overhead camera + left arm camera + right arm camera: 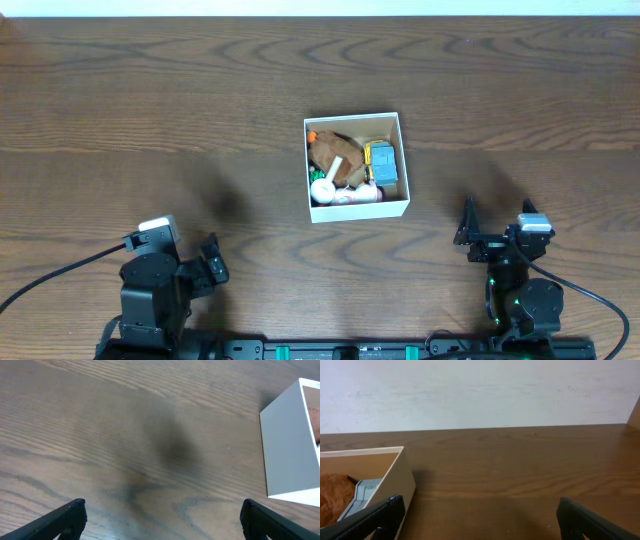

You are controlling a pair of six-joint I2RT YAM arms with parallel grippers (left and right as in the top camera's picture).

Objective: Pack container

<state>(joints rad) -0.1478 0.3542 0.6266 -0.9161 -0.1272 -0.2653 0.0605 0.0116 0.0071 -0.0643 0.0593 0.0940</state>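
The container [358, 209], a square white box, stands at the middle of the table. It holds several toys: a brown plush [333, 150], a blue and yellow block toy [381, 160] and a white piece [326, 181]. My left gripper [213, 262] is open and empty at the front left, well away from the box. My right gripper [468, 232] is open and empty at the front right. The left wrist view shows the box's white wall [287, 445] at the right edge. The right wrist view shows the box's corner [395, 477] at the left, with the plush [335, 495] inside.
Dark wood table [150, 120] all around the box. A pale wall [480, 390] rises behind the table's far edge in the right wrist view. Black cables run from both arms' wrists.
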